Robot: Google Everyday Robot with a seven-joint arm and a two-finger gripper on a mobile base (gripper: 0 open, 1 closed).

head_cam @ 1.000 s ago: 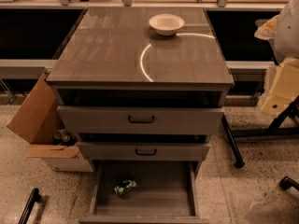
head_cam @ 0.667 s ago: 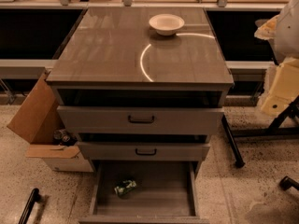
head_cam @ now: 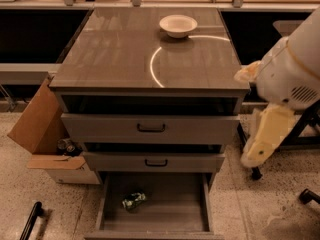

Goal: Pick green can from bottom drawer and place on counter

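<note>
As I look down from my end, the bottom drawer [head_cam: 167, 220] sits nearest, pulled wide open. The green can [head_cam: 134, 200] lies on its side on the drawer's flat base, left of centre, touching neither wall. Speckled pale floor [head_cam: 250, 209] spreads to either side.

Above the drawer come two grey drawer fronts [head_cam: 100, 128] with black handles, each slightly proud of the cabinet. An open cardboard box [head_cam: 35, 126] leans against the cabinet's left side.

On the right, off the cabinet at about drawer-front height and well apart from the can, hangs the cream lower end of the arm, which I take to be the gripper [head_cam: 251, 159]. It is wide open.

Farther back, the counter [head_cam: 115, 54] is glossy and carries a bright curved reflection. A white bowl [head_cam: 178, 25] stands near its far edge. Beyond are dark recesses under a pale bench.
</note>
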